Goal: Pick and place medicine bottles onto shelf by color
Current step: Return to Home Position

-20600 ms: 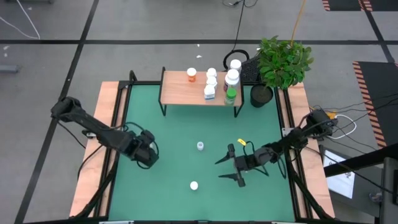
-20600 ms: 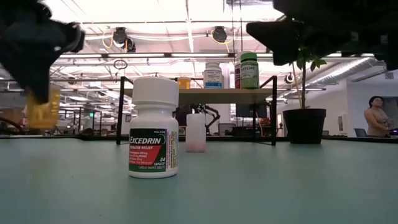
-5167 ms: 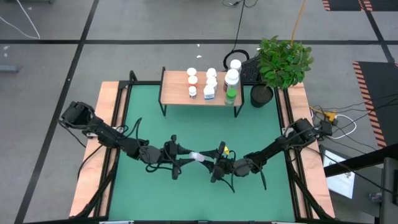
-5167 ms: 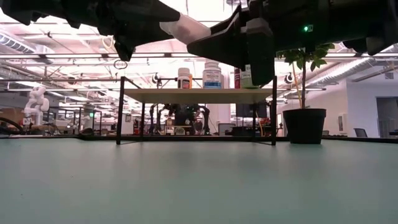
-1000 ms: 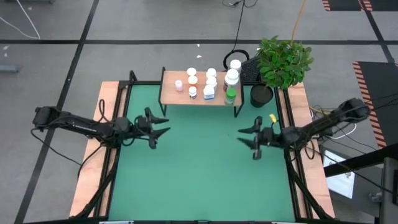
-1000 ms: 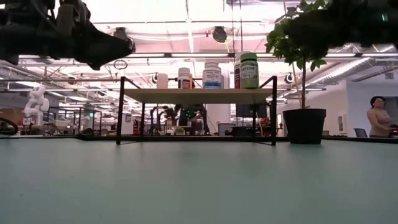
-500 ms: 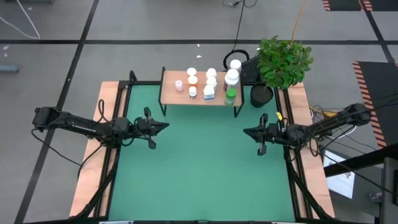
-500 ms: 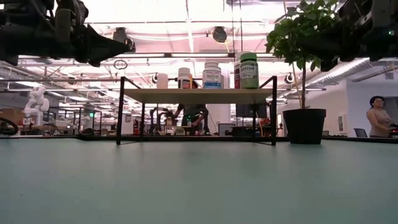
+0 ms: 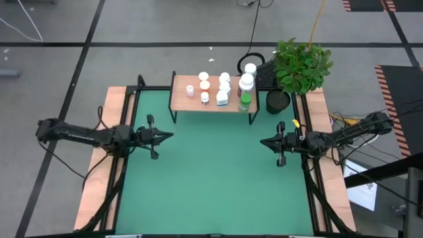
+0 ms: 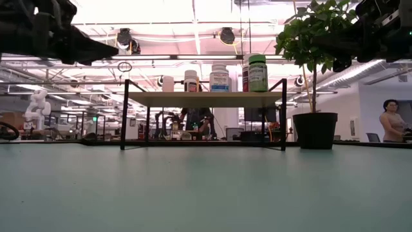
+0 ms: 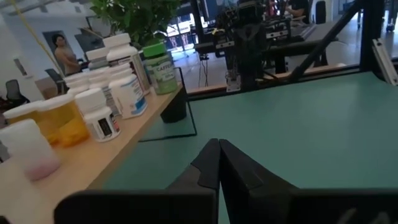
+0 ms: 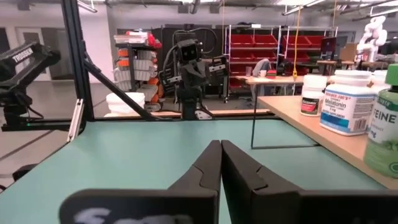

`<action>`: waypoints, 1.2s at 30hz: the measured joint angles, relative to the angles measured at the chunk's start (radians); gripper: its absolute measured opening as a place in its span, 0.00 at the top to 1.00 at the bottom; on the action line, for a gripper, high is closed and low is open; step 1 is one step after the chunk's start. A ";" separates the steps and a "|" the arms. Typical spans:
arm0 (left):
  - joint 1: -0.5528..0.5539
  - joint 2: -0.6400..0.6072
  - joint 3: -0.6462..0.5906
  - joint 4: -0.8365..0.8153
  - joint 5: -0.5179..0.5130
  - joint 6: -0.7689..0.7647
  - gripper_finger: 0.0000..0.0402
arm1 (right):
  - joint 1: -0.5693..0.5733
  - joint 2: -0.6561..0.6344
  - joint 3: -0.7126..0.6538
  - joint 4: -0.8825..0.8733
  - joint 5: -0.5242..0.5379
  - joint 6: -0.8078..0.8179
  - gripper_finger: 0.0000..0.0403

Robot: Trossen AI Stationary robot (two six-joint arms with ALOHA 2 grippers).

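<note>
The shelf [image 9: 182,99] stands at the table's far edge on thin black legs. Several medicine bottles stand upright on its board: a pink one [image 9: 190,91], an orange one [image 9: 204,82], a small white one [image 9: 205,98], a blue-labelled one [image 9: 223,98] and a green one [image 9: 245,101]. My left gripper [image 9: 170,135] hovers at the table's left side, shut and empty, pointing level toward the middle. My right gripper [image 9: 262,141] hovers at the right side, shut and empty, facing it. The wrist views show both fingertip pairs, left [image 11: 219,144] and right [image 12: 220,144], closed over bare green mat.
A black pot [image 9: 278,101] with a leafy plant [image 9: 301,66] stands beside the shelf's right end. Wooden strips [image 9: 106,158] run along the table's left and right sides. The green mat [image 9: 211,172] lies bare between the arms. A person [image 10: 391,122] shows far beyond the table.
Both grippers have shut from open, with nothing between the fingers. My left gripper has risen and turned a lot. My right gripper has drawn back toward the right edge. The pink bottle and the small white one have gone from the mat onto the shelf.
</note>
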State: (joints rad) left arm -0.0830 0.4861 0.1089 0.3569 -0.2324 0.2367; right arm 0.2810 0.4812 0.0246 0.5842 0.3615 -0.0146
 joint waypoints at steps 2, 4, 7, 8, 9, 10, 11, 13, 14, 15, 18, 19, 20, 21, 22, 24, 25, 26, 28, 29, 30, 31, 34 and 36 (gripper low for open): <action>-0.004 -0.053 0.000 -0.049 0.000 -0.002 0.99 | 0.000 0.000 0.000 0.002 0.000 0.014 0.99; -0.005 -0.098 0.000 -0.081 -0.001 -0.002 0.99 | 0.000 0.000 0.000 0.010 0.000 0.019 0.99; -0.005 -0.155 0.000 -0.129 -0.001 -0.004 0.98 | 0.000 0.000 -0.001 0.017 0.000 0.021 0.99; -0.005 -0.172 0.000 -0.150 -0.001 -0.004 0.99 | 0.000 0.000 -0.001 0.017 0.001 0.021 0.99; -0.005 -0.189 0.000 -0.174 -0.001 -0.005 0.99 | 0.000 0.000 -0.001 0.017 0.001 0.021 0.99; -0.005 -0.205 0.000 -0.193 -0.001 -0.007 0.99 | 0.000 0.000 -0.001 0.017 0.001 0.023 0.99; -0.005 -0.221 0.000 -0.209 -0.003 -0.010 0.99 | 0.000 0.000 -0.001 0.017 0.001 0.028 0.99; -0.005 -0.248 0.000 -0.226 -0.008 -0.020 0.99 | 0.000 0.000 -0.001 0.017 0.001 0.034 0.99; -0.005 -0.258 0.000 -0.231 -0.011 -0.023 0.99 | 0.000 0.000 -0.001 0.017 0.001 0.040 0.99; -0.005 -0.268 0.000 -0.244 -0.011 -0.024 0.99 | 0.000 0.000 -0.002 0.017 0.001 0.044 0.99; -0.005 -0.286 -0.003 -0.264 -0.012 -0.026 0.99 | 0.000 0.000 -0.002 0.017 0.001 0.048 0.99; -0.005 -0.287 -0.012 -0.249 -0.012 -0.026 0.99 | 0.000 0.000 -0.002 0.017 0.001 0.048 0.99; -0.005 -0.286 -0.024 -0.230 -0.011 -0.025 0.99 | 0.000 0.000 -0.002 0.017 0.001 0.048 0.99; -0.005 -0.286 -0.037 -0.212 -0.012 -0.023 0.99 | 0.000 0.000 -0.002 0.017 0.001 0.048 0.99; -0.005 -0.285 -0.054 -0.184 -0.011 -0.018 0.99 | 0.000 0.000 -0.002 0.017 0.001 0.048 0.99; -0.005 -0.286 -0.082 -0.134 -0.011 -0.005 0.99 | 0.000 0.000 -0.002 0.017 0.001 0.048 0.99; -0.005 -0.286 -0.094 -0.115 -0.011 0.000 0.99 | 0.000 0.000 -0.002 0.017 0.001 0.048 0.99; -0.005 -0.286 -0.099 -0.109 -0.011 0.006 0.99 | 0.000 0.000 -0.002 0.017 0.002 0.048 0.99; -0.005 -0.286 -0.095 -0.112 -0.012 0.009 0.98 | 0.000 0.000 -0.002 0.017 0.002 0.048 0.99; -0.005 -0.285 -0.087 -0.123 -0.014 0.009 0.98 | 0.000 0.000 -0.002 0.017 0.002 0.048 0.99; -0.005 -0.286 -0.083 -0.127 -0.020 0.009 0.98 | 0.000 0.000 -0.002 0.017 0.002 0.048 0.99; -0.005 -0.286 -0.081 -0.135 -0.025 0.009 0.98 | 0.000 0.000 -0.002 0.017 0.002 0.048 0.99; -0.005 -0.286 -0.080 -0.151 -0.028 0.013 0.99 | 0.000 0.000 -0.002 0.017 0.002 0.048 0.99; -0.005 -0.286 -0.079 -0.151 -0.028 0.013 0.99 | 0.000 0.000 -0.002 0.017 0.002 0.048 0.99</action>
State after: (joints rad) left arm -0.0875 0.2001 0.0296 0.2057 -0.2604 0.2501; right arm 0.2810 0.4816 0.0231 0.6010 0.3637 0.0338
